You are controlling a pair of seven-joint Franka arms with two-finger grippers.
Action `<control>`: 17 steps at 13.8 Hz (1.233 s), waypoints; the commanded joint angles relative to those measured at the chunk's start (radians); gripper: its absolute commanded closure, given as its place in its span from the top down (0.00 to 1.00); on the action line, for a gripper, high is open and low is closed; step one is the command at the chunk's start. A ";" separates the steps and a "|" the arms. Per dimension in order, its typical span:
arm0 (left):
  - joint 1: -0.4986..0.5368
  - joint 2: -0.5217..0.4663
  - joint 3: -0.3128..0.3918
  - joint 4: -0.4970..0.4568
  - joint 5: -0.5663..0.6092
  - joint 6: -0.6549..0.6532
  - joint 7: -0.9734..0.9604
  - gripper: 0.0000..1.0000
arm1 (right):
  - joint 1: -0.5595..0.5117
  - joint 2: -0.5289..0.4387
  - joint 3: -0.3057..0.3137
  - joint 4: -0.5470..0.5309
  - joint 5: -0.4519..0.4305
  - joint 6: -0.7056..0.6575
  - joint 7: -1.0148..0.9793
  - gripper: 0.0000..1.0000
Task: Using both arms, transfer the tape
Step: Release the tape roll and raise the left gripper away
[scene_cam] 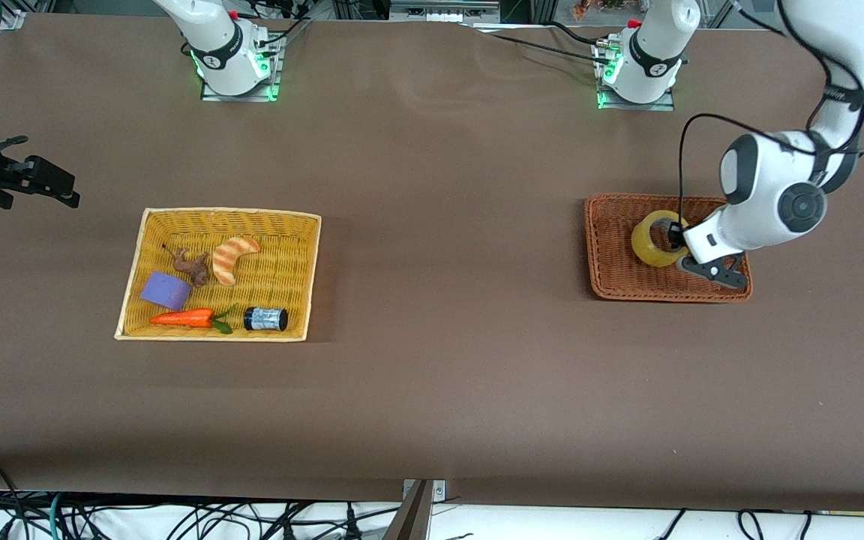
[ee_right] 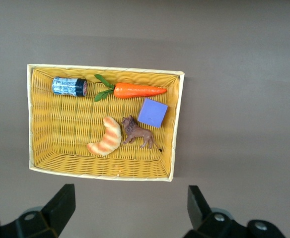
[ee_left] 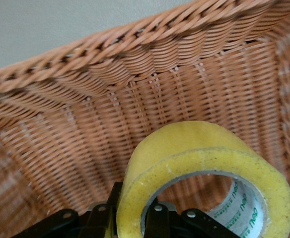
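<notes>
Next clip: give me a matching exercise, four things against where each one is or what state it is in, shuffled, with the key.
Things:
1. tape
2. carrot
3. left tool
4. right tool

Places or states:
A. open, above the table beside the yellow basket
B. lying in the yellow basket
C. shut on the roll's wall
D. in the brown basket, held

Pairs: 1-D, 2-B, 3-C, 4-A

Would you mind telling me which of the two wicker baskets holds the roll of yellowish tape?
The reddish-brown wicker basket toward the left arm's end; the yellow wicker basket holds only small items.
</notes>
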 commanded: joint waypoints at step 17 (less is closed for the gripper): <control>-0.021 -0.457 -0.022 0.386 0.020 -0.566 -0.014 1.00 | -0.008 0.006 0.003 0.019 0.018 -0.004 -0.002 1.00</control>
